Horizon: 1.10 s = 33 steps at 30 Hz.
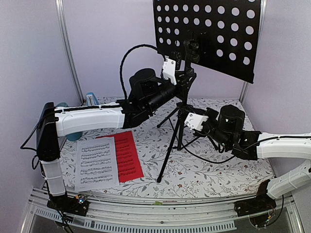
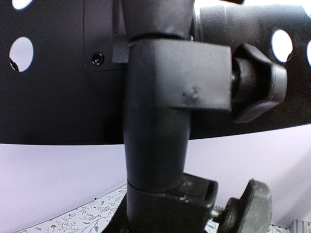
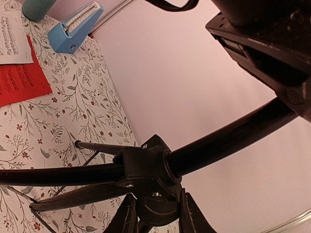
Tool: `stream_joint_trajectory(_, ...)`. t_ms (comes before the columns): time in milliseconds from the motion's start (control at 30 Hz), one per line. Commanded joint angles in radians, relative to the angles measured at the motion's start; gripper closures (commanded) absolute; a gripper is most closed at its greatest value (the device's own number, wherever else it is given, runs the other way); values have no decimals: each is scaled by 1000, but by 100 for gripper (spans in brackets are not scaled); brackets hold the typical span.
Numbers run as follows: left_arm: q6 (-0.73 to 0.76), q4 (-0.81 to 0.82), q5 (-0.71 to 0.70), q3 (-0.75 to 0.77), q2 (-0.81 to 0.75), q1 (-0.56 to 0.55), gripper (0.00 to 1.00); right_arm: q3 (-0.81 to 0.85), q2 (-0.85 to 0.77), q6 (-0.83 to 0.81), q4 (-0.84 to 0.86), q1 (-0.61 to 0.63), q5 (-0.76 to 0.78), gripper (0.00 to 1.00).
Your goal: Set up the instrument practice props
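Observation:
The black music stand stands upright on its tripod at mid table, its perforated desk (image 1: 209, 34) tilted at the top right. My left gripper (image 1: 182, 79) is closed round the stand's upper pole (image 2: 155, 131) just below the desk; its fingers are hidden in the left wrist view. My right gripper (image 3: 158, 216) is shut on the knob (image 3: 155, 208) at the tripod hub, one finger on each side. The white sheet (image 1: 96, 162) lies flat at the front left, overlapping the red sheet (image 1: 129, 155). The blue metronome (image 1: 92, 99) stands at the back left.
A teal cup (image 1: 72, 136) stands at the left, mostly behind my left arm, and shows in the right wrist view (image 3: 39, 7). The tripod legs (image 1: 167, 158) spread over the floral tablecloth. White walls close in the back and both sides.

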Motion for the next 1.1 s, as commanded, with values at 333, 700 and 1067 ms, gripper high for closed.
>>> stream_joint_trajectory(333, -1, 67, 11, 51, -8, -7, 100, 21, -7, 473, -74, 6, 51, 100)
stream_joint_trajectory(700, -3, 67, 16, 50, -8, -7, 100, 7, -33, 1141, -153, 3, 15, 100)
stream_joint_trajectory(1067, -6, 68, 17, 37, -15, -7, 100, 50, -38, 1765, -237, -1, -93, 100)
